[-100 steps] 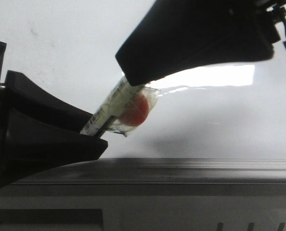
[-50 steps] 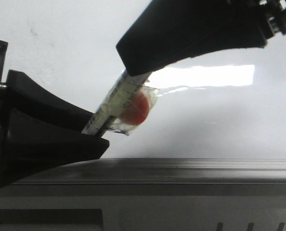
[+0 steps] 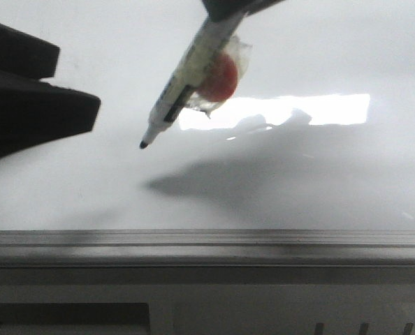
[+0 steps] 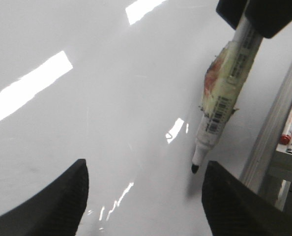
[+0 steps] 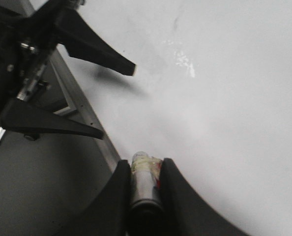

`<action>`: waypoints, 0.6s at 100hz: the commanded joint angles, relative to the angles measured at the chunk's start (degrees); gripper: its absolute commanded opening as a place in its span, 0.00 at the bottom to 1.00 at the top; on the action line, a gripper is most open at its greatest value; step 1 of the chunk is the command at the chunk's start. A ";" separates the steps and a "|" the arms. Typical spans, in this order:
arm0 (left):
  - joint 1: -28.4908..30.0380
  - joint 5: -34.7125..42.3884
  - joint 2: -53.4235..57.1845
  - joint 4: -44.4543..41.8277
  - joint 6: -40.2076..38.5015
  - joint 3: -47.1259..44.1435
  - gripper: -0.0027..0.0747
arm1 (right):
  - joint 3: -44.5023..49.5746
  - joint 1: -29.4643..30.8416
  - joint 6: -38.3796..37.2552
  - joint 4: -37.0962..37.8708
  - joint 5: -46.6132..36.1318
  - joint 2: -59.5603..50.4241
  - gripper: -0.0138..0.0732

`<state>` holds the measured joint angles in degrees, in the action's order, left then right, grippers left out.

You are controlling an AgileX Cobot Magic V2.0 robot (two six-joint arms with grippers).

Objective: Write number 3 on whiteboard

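The whiteboard (image 3: 312, 188) fills the view, with a bright light reflection and a grey bottom rail (image 3: 263, 241). No number 3 shows on it. My right gripper (image 3: 237, 5) is shut on a white marker (image 3: 190, 66) with a red blob taped to it. Its bare dark tip (image 3: 143, 145) hangs just above the board. The right wrist view shows the fingers (image 5: 120, 182) clamped on the marker barrel (image 5: 146, 184). My left gripper (image 3: 78, 80) is open and empty, left of the tip. In the left wrist view it (image 4: 146, 169) is spread wide, the marker tip (image 4: 194, 168) by one finger.
The board's metal rail (image 4: 274, 123) runs along the near edge. Spare markers (image 4: 289, 129) lie in a tray beyond it. Below the rail is the grey frame (image 3: 207, 307). The left gripper (image 5: 117, 101) also shows in the right wrist view.
The right gripper has lifted the marker up and out of the left gripper, baring its tip. The left gripper has drawn back to the left and now stands open.
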<state>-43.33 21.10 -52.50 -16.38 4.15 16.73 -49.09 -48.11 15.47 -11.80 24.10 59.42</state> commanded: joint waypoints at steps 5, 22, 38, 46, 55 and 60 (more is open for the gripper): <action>0.81 2.52 4.88 1.37 0.08 1.65 0.63 | -5.17 2.01 0.50 0.81 -2.16 -0.12 0.08; 0.81 2.41 7.95 2.17 0.08 1.65 0.63 | -9.11 2.27 0.50 2.75 -1.21 3.11 0.08; 0.81 1.62 8.23 2.17 0.08 1.65 0.63 | -12.97 3.59 0.50 3.98 0.34 8.07 0.08; 0.81 1.60 8.23 2.26 0.08 1.65 0.63 | -14.48 4.08 0.50 5.35 0.23 9.40 0.08; 0.81 1.51 8.23 2.26 0.08 1.65 0.63 | -15.80 5.29 0.50 6.03 0.23 10.37 0.08; 0.81 1.51 8.23 2.26 0.08 1.65 0.63 | -16.09 6.27 0.50 6.44 0.08 10.37 0.08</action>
<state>-42.65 18.52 -44.65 -15.25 4.18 16.73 -62.51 -43.75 15.47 -7.74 27.97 70.50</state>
